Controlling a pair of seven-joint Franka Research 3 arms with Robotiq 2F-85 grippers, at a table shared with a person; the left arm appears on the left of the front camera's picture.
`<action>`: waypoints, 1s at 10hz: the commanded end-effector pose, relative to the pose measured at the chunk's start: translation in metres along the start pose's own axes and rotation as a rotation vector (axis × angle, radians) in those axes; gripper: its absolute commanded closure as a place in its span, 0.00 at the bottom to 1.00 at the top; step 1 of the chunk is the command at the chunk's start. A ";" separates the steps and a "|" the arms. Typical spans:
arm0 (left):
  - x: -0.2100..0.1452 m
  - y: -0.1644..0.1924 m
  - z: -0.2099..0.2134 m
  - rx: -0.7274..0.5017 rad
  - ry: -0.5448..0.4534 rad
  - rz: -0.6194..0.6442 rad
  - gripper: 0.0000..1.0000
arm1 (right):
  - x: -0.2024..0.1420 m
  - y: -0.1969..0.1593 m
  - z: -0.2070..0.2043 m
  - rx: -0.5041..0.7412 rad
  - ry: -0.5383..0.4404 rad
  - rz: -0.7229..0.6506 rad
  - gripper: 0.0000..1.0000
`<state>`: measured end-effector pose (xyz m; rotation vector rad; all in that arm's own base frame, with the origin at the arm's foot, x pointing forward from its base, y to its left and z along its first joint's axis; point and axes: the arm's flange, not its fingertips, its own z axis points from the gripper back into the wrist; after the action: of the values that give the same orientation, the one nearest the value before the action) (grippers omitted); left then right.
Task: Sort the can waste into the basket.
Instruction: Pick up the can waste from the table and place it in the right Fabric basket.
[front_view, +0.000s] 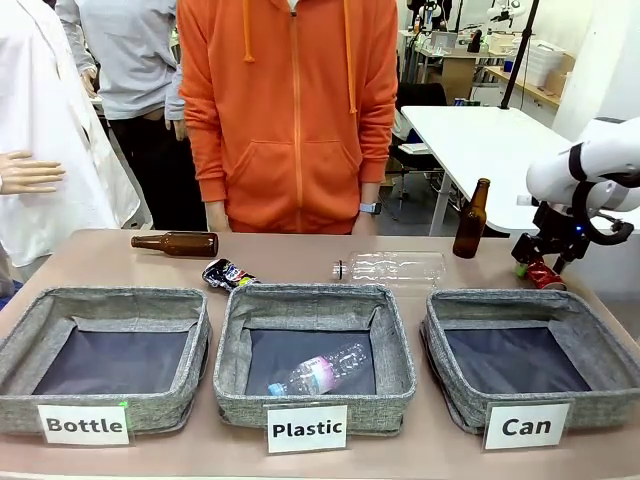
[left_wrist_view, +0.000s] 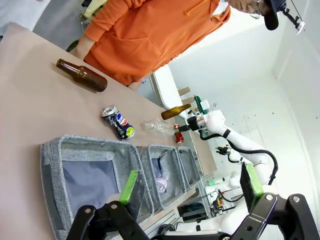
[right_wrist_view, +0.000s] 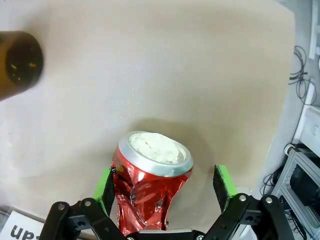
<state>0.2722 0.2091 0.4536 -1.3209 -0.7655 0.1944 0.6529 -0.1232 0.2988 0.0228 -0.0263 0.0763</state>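
The red can (right_wrist_view: 150, 175), dented and with a silver top, sits between the fingers of my right gripper (right_wrist_view: 165, 182). The left pad (right_wrist_view: 104, 185) is against it and the right pad (right_wrist_view: 225, 181) stands apart, so the jaws are open around it. From the front, that gripper (front_view: 538, 266) and the red can (front_view: 546, 275) are low over the table's far right, behind the "Can" basket (front_view: 530, 305). The crushed dark can (front_view: 228, 273) lies behind the middle basket. My left gripper (left_wrist_view: 191, 184) is open and empty, raised and pointing level.
A brown bottle (front_view: 178, 243) lies at the back left and another (front_view: 471, 220) stands near the right gripper. A clear plastic bottle (front_view: 392, 268) lies behind the "Plastic" basket (front_view: 315, 300), which holds one more. The "Bottle" basket (front_view: 100, 305) is at left. A person in orange stands across the table.
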 end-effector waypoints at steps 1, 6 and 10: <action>-0.002 -0.002 0.002 -0.004 0.010 -0.016 0.00 | 0.010 0.004 0.008 -0.025 0.013 -0.022 0.00; -0.002 -0.002 0.002 -0.004 0.010 -0.016 0.00 | 0.010 0.006 0.008 -0.007 0.049 -0.006 1.00; -0.002 -0.002 0.002 -0.004 0.010 -0.016 0.00 | 0.007 0.003 0.012 0.001 0.053 -0.020 1.00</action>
<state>0.2722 0.2091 0.4536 -1.3209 -0.7654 0.1943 0.6548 -0.1193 0.3059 0.0354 0.0215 0.0762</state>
